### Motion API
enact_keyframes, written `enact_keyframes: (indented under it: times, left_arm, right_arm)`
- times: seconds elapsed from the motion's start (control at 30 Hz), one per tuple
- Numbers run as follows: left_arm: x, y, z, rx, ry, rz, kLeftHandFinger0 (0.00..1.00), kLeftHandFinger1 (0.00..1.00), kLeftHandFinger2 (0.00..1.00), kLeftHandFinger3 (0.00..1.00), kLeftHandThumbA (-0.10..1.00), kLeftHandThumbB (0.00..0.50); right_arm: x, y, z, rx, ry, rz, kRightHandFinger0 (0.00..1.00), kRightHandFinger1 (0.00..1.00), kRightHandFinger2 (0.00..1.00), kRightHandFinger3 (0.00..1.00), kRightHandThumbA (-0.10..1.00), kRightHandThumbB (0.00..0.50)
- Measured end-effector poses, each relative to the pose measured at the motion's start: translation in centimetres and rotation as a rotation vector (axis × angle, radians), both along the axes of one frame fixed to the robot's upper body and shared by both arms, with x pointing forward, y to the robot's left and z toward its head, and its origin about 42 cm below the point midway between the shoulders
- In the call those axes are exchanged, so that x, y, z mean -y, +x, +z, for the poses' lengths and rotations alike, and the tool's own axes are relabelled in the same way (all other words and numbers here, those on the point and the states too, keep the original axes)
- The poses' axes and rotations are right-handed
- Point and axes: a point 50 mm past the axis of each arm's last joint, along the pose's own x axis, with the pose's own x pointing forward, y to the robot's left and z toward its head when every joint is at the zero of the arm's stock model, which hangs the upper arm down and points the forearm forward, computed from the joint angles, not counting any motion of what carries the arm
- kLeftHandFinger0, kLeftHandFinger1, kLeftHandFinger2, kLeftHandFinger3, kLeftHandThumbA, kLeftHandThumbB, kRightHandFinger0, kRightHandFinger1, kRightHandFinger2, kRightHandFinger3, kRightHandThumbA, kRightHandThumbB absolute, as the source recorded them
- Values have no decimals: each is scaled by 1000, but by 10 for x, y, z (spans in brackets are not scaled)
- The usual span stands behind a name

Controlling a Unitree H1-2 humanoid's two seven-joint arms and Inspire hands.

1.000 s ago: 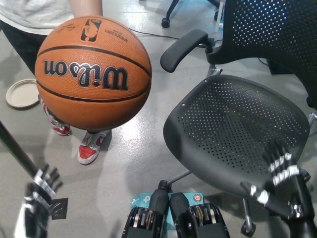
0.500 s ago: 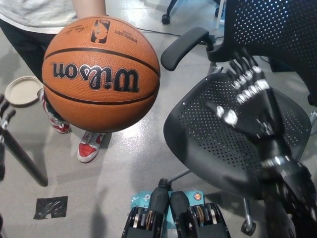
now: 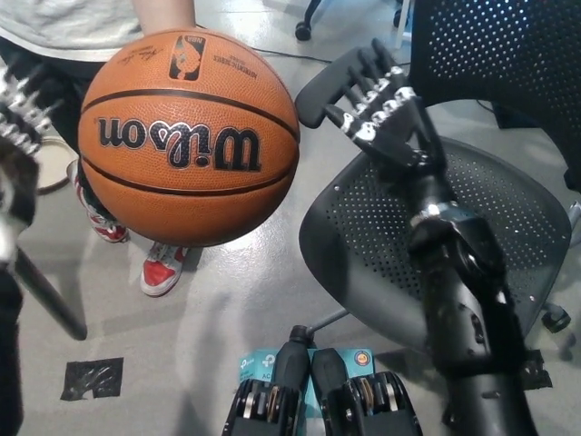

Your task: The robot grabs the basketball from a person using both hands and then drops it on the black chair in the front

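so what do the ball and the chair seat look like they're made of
The basketball looks like orange rubber or composite leather, matte: a pebbled skin with black seams and printed lettering. The black chair seat looks like moulded plastic with a slight sheen, judging by its smooth surface pierced with rows of small holes; it may be a different material.

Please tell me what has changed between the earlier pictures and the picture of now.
Both robot hands have risen from the bottom corners to flank the basketball: the black left robot hand is up at its left, the black right robot hand has swung up and leftward over the chair, fingers spread. Neither touches the ball yet. The person holds the ball much as before, and the chair stays in place.
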Motion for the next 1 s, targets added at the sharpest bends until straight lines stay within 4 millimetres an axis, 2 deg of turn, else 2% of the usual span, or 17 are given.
enact_keyframes:
  times: [0.03, 0.13, 0.23, 0.3, 0.37, 0.6, 0.63, 0.67, 0.73, 0.77, 0.9, 0.97, 1.0]
  left_arm:
    - [2, 3, 3, -3, 5, -5, 1000, 1000, 1000, 1000, 1000, 214]
    - [12, 13, 6, -27, 30, -25, 1000, 1000, 1000, 1000, 1000, 213]
    - [20, 20, 8, -51, 42, -40, 1000, 1000, 1000, 1000, 1000, 270]
    - [24, 24, 10, -68, 45, -48, 1000, 1000, 1000, 1000, 1000, 273]
    - [28, 27, 11, -76, 51, -56, 1000, 1000, 1000, 1000, 1000, 255]
    - [42, 29, -1, -119, 68, -79, 1000, 1000, 1000, 1000, 1000, 253]
    - [43, 29, -2, -122, 67, -80, 1000, 1000, 1000, 1000, 1000, 219]
    - [43, 29, -3, -124, 68, -80, 1000, 1000, 1000, 1000, 1000, 215]
    - [43, 27, -8, -129, 71, -78, 1000, 1000, 1000, 1000, 1000, 227]
    - [43, 25, -12, -137, 72, -76, 1000, 1000, 1000, 1000, 1000, 244]
    - [41, 11, -43, -199, 73, -69, 1000, 1000, 1000, 1000, 1000, 253]
    - [41, 6, -54, -226, 71, -69, 1000, 1000, 1000, 1000, 1000, 253]
    - [42, 2, -61, -242, 69, -70, 1000, 1000, 1000, 1000, 1000, 218]
  right_arm:
    - [-6, 0, 0, -7, 17, 15, 1000, 1000, 1000, 1000, 1000, 405]
    - [-15, 4, -3, -37, 43, 40, 1000, 1000, 1000, 1000, 1000, 400]
    - [-20, 9, -7, -62, 53, 59, 1000, 1000, 1000, 1000, 1000, 429]
    - [-24, 14, -10, -82, 46, 69, 1000, 1000, 1000, 1000, 1000, 432]
    - [-27, 15, -11, -91, 44, 77, 1000, 1000, 1000, 1000, 1000, 410]
    - [-42, 8, -12, -84, 68, 114, 1000, 1000, 1000, 1000, 1000, 423]
    - [-42, 8, -13, -82, 69, 115, 1000, 1000, 1000, 1000, 1000, 427]
    - [-42, 7, -14, -82, 68, 116, 1000, 1000, 1000, 1000, 1000, 429]
    - [-42, 0, -18, -73, 73, 119, 1000, 1000, 1000, 1000, 1000, 433]
    - [-42, -4, -20, -69, 76, 121, 1000, 1000, 1000, 1000, 1000, 458]
    - [-41, -28, -39, -64, 101, 124, 1000, 1000, 1000, 1000, 1000, 457]
    - [-40, -35, -46, -73, 106, 122, 1000, 1000, 1000, 1000, 1000, 457]
    - [-39, -37, -50, -78, 106, 121, 1000, 1000, 1000, 1000, 1000, 446]
